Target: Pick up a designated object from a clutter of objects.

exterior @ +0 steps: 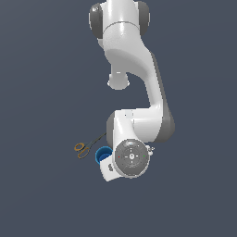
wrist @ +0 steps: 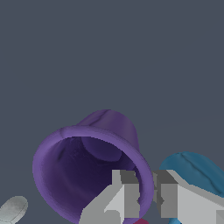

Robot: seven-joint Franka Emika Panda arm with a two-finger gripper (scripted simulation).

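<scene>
The purple cup (wrist: pixel 87 162) fills the wrist view, its hollow mouth turned toward the camera. My gripper (wrist: pixel 148 192) straddles its rim, with one grey finger (wrist: pixel 124 192) inside the cup and the other (wrist: pixel 168 192) outside. The wall is pinched between them with no gap showing. In the exterior view the arm's wrist and hand (exterior: pixel 132 157) hang low over the clutter and hide both the purple cup and the fingers.
The blue cup (wrist: pixel 197 168) stands right beside the outer finger and shows at the hand's edge (exterior: pixel 102 154) in the exterior view. Orange-handled scissors (exterior: pixel 83 149) lie toward the exterior view's left. A pale grey ball (wrist: pixel 13 209) and a sliver of pink block (wrist: pixel 141 221) sit near the purple cup.
</scene>
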